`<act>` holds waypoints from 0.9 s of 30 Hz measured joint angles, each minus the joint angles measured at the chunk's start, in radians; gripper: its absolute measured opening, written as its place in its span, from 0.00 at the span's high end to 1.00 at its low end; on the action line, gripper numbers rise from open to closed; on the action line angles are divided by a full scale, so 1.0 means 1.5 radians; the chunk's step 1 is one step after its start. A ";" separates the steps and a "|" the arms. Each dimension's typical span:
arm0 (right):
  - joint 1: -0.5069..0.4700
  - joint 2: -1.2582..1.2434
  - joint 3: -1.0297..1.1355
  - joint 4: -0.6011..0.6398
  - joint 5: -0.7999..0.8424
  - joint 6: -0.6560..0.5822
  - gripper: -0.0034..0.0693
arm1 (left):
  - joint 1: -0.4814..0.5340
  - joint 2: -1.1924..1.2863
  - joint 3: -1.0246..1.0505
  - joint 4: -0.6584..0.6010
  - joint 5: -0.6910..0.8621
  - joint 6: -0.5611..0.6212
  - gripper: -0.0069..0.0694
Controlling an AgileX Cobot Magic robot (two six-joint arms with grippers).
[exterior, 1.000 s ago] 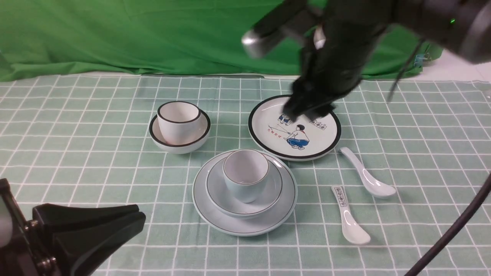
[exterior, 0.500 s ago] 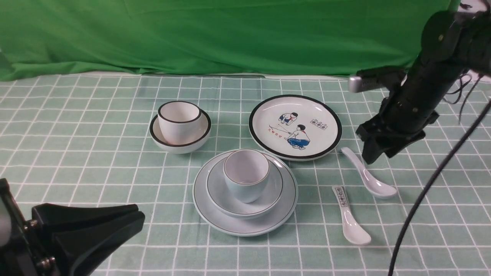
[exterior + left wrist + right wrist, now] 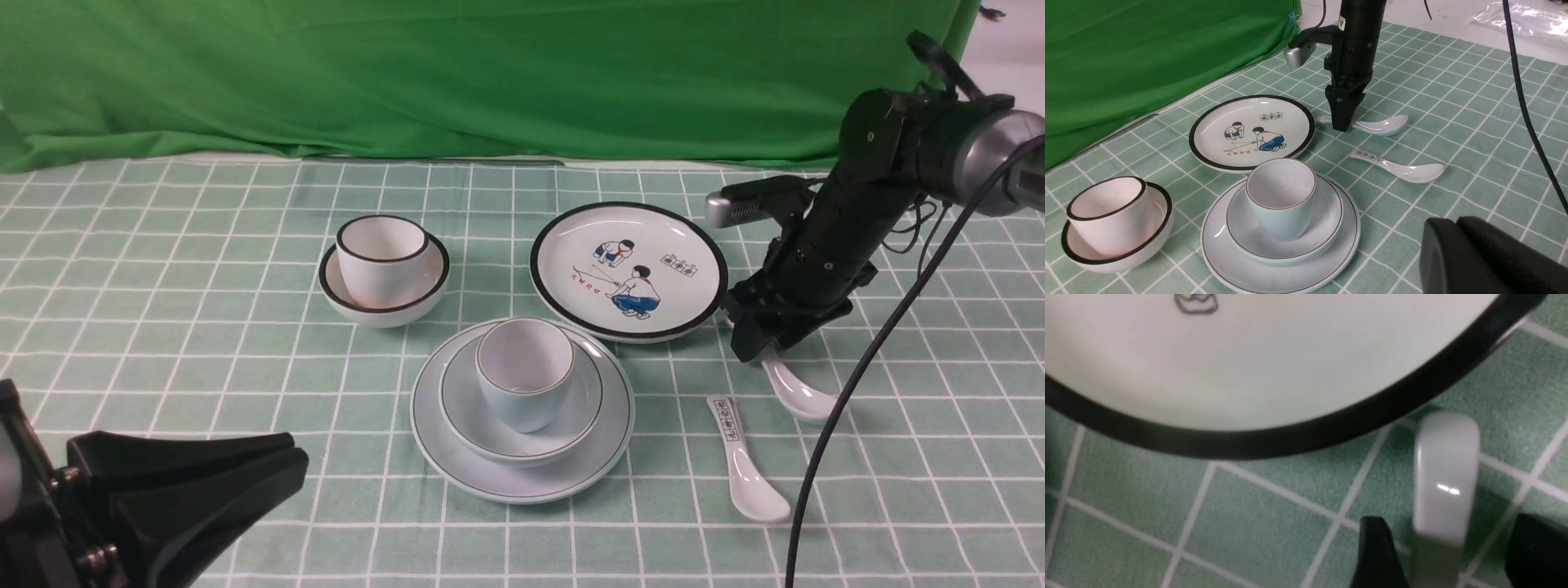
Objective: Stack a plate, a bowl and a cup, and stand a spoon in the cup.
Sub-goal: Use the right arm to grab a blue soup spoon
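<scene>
A green backdrop hangs behind a worktop spread with a green-and-white checked cloth. Near the front, at the middle, the plate carries the bowl, and the cup stands upright in the bowl, so only the spoon is left to place.

The spoon lies flat on the cloth, just right of the cartoon plate, with its handle end toward that plate's rim. The right fingers stand spread down on either side of the handle. The right wrist view shows a gap on both sides, so nothing is gripped yet. The left fingers are closed together, empty, high above the cloth at the near left.

The spoon is glazed ceramic, so it is probably stiff, slippery and easily chipped. The narrow handle looks the best hold, taken across its width. It lies low on the cloth, so the fingers must reach right down.

The second spoon, nearer the front, has small boxed characters on its handle. The cartoon plate has red script and boxed characters. All of it is too small to read, and no brand shows.
</scene>
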 joint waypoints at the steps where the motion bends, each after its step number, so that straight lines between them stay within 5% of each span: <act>1: 0.003 0.001 0.000 -0.002 -0.002 0.000 0.33 | 0.000 0.000 0.000 0.000 0.000 0.000 0.90; 10: 0.047 0.003 0.000 0.002 -0.033 0.000 0.63 | 0.000 0.000 0.000 0.000 0.002 0.000 0.90; 16: 0.047 0.004 -0.001 -0.024 -0.013 0.015 0.71 | 0.000 0.000 0.000 0.000 0.018 -0.001 0.90; 18: 0.042 0.001 -0.002 -0.056 0.032 0.019 0.83 | 0.000 0.000 0.000 0.000 0.027 -0.001 0.90; 27: 0.035 -0.191 0.065 -0.042 0.055 0.015 0.84 | 0.000 0.000 0.000 0.000 0.039 -0.001 0.90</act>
